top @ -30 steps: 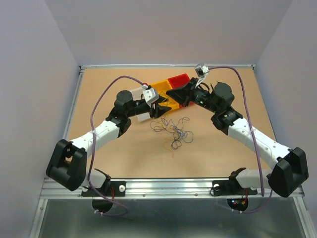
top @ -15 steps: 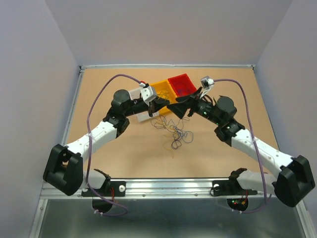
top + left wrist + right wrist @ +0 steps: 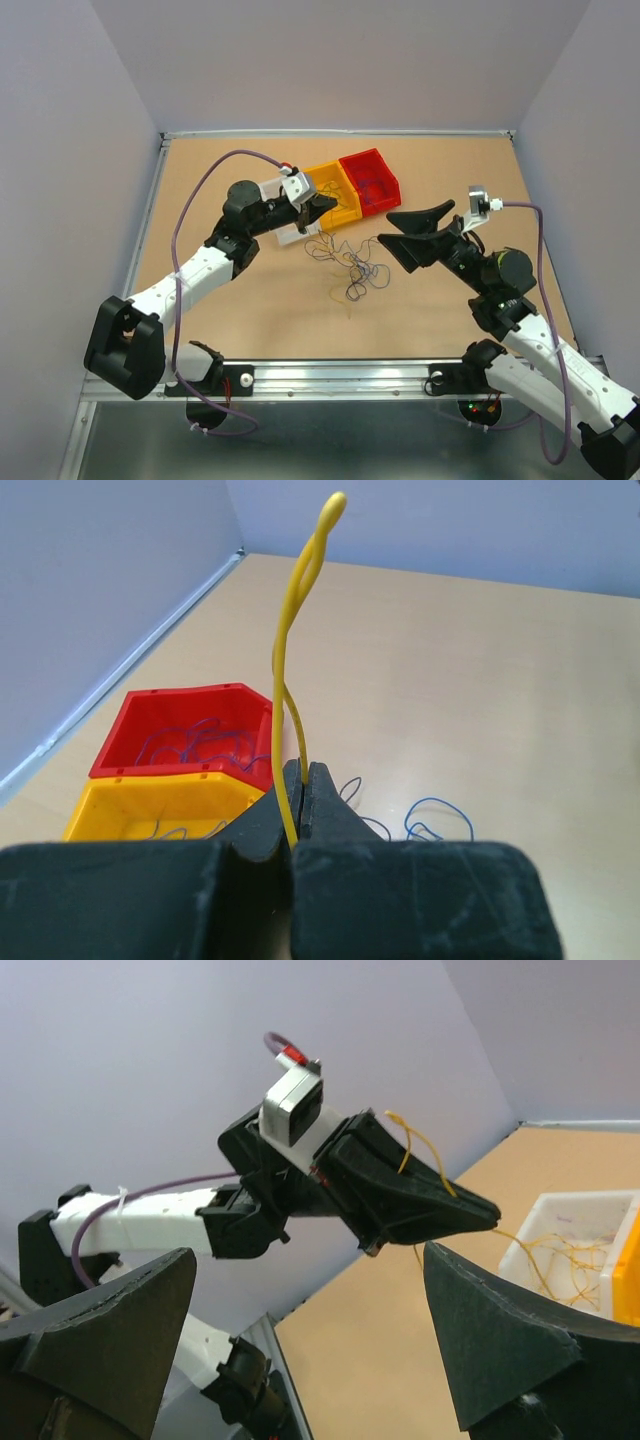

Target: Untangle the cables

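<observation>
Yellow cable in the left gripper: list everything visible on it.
The yellow cable is a thin, glossy wire, plastic-coated by the look, doubled so two strands twist together and end in a small loop at the far tip. It juts out past the fingertips, slightly bowed and clear of the table, pinched low down by the shut left gripper. Nothing else touches the raised part.

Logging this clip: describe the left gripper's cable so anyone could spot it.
Find the yellow bin at the table's far side. Beside it, the left gripper is shut on one yellow cable. Unlike the tangle on the table, it sticks up from the jaws.
</observation>
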